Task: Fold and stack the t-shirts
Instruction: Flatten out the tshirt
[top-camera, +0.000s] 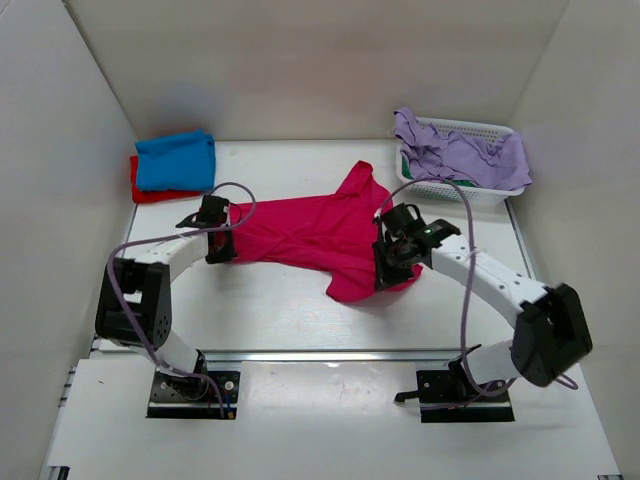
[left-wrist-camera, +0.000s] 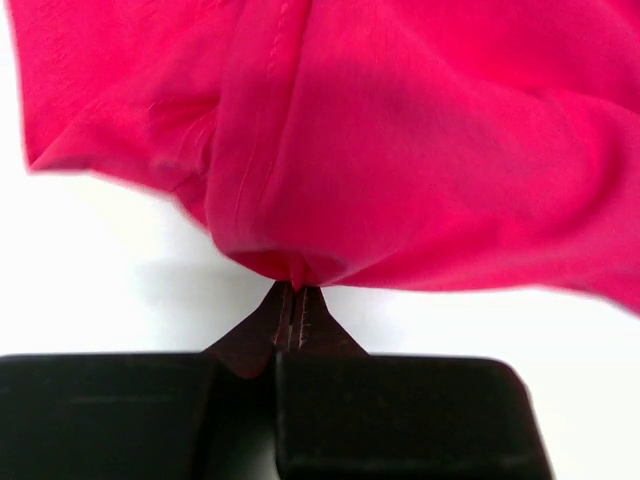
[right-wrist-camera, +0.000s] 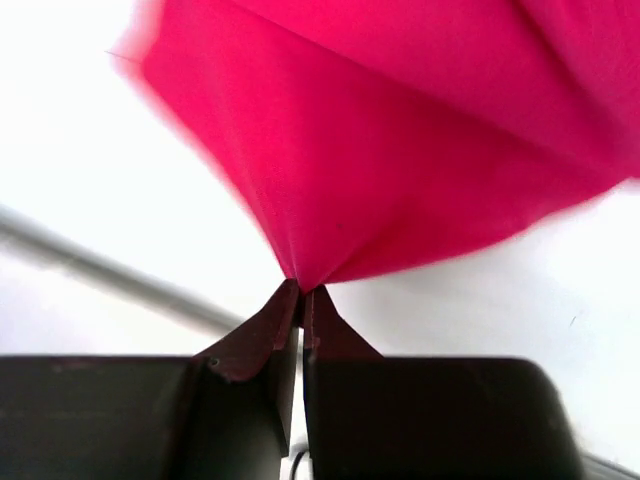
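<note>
Nearest: left gripper (top-camera: 220, 246) over the left-middle of the table (top-camera: 280, 315), jaws pinched fully together on a bunched edge of the crimson-pink t-shirt (top-camera: 310, 235). The left wrist view shows the cloth nipped right at the tips. Right gripper (top-camera: 390, 268) is toward the right-middle, jaws likewise closed tight on a thin corner of the same shirt, fabric fanning out from the tips.

The shirt lies rumpled across the table middle between both arms. One sleeve points to the far edge, and a lobe reaches toward the near edge by the right gripper.

Step in hand, my read: the right gripper is pulling its corner out and is about to let it go, while the left holds its end. To do it well, keep hold of the left end and draw the right corner out evenly so the creases pull out. No yanking: both holds are tip-only on little cloth and could slip. Lay it down short of the far stack.

Far left corner: blue t-shirt (top-camera: 177, 160) folded on top of a red t-shirt (top-camera: 148, 192). Far right corner: white basket (top-camera: 440, 191) with lilac cloth (top-camera: 465, 155) heaped in it, draping over the rim.
</note>
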